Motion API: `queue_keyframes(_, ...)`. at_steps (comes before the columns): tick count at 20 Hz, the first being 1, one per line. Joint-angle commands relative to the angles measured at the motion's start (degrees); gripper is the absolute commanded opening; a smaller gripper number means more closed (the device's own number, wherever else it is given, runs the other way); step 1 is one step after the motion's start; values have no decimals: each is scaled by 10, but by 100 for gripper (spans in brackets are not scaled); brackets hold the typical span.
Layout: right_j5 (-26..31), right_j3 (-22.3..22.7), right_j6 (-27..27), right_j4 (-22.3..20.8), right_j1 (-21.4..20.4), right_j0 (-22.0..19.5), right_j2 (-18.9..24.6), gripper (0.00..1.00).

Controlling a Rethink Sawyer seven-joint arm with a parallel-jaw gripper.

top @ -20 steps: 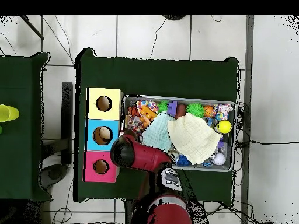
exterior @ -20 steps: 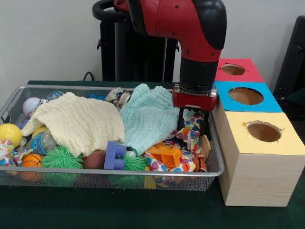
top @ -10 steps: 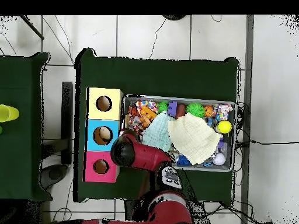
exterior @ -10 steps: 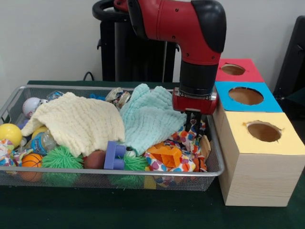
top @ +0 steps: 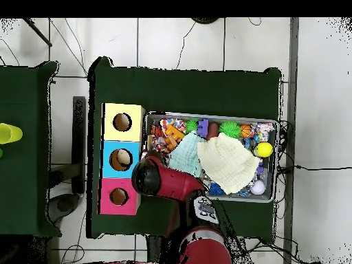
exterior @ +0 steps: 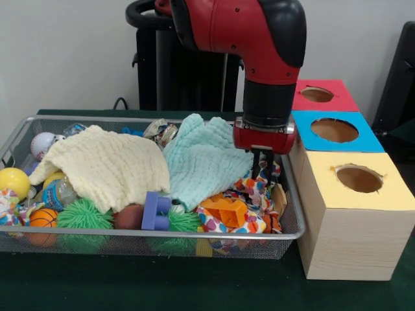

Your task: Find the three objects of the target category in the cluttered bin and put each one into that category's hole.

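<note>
A wire mesh bin (exterior: pixel 149 234) holds a heap of toys and cloths. At its right end my gripper (exterior: pixel 262 167) hangs from the red arm (exterior: pixel 259 39), fingers drawn together on the top fold of a colourful patterned cloth (exterior: pixel 249 194). The cloth trails down onto an orange toy (exterior: pixel 227 210). Three boxes with round holes stand right of the bin: yellow (exterior: pixel 358 178), blue (exterior: pixel 334 129), red (exterior: pixel 317 94). From overhead the arm (top: pixel 155 177) hides the gripper, beside the blue box (top: pixel 121 159) and the bin (top: pixel 210 117).
A mint cloth (exterior: pixel 204 159) and a cream cloth (exterior: pixel 107 165) cover the bin's middle. A purple block (exterior: pixel 155 210), green spiky balls (exterior: pixel 84 214), a small basketball (exterior: pixel 43 218), a yellow ball (exterior: pixel 13 181) and a white ball (exterior: pixel 43 142) lie around them.
The gripper had its fingers spread around the patterned cloth; they have closed.
</note>
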Motion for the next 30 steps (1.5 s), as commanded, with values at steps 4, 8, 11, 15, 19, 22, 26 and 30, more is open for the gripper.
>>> queue_keyframes(4, 175, 39, 84, 11, -182, -2, 8, 0)
queue_keyframes(8, 192, 40, 83, 4, -212, 11, 2, 0)
queue_keyframes(11, 209, 40, 90, 4, -229, 23, -3, 0)
queue_keyframes(15, 230, 19, 111, 4, -251, 63, -29, 0)
queue_keyframes(19, 251, -5, 140, 14, -251, 102, -54, 0)
queue_keyframes(22, 245, -14, 153, 26, -237, 122, -61, 0)
queue_keyframes(26, 240, -23, 166, 43, -219, 145, -72, 0)
queue_keyframes(30, 221, -29, 181, 67, -191, 169, -77, 0)
